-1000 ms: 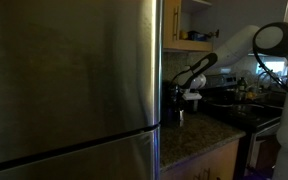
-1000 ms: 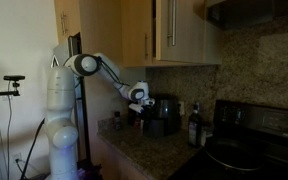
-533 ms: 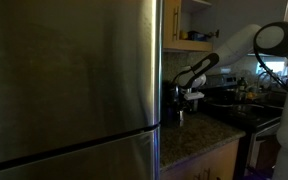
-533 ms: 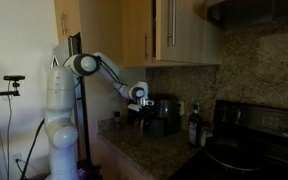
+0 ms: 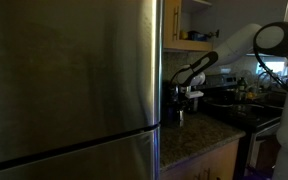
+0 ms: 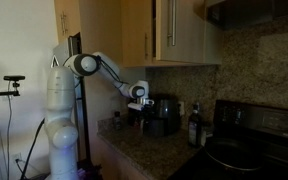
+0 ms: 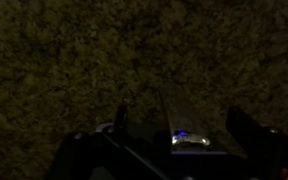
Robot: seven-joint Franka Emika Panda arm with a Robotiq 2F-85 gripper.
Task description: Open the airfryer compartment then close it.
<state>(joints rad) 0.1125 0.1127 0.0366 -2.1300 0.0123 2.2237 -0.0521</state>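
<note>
Where the tool (image 7: 177, 114) hangs: spread apart, grasping nothing, over the speckled counter (image 7: 64, 50).
Airfryer (image 6: 164, 113): on the counter just beyond the tool; compartment looks shut, though dim.
Progress: apparently none; opening and closing both remain.

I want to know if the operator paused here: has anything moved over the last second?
Yes, the gripper opened wider. The gripper hangs fully open beside the airfryer now, and the arm's pose looks nearly the same in both exterior views.
</note>
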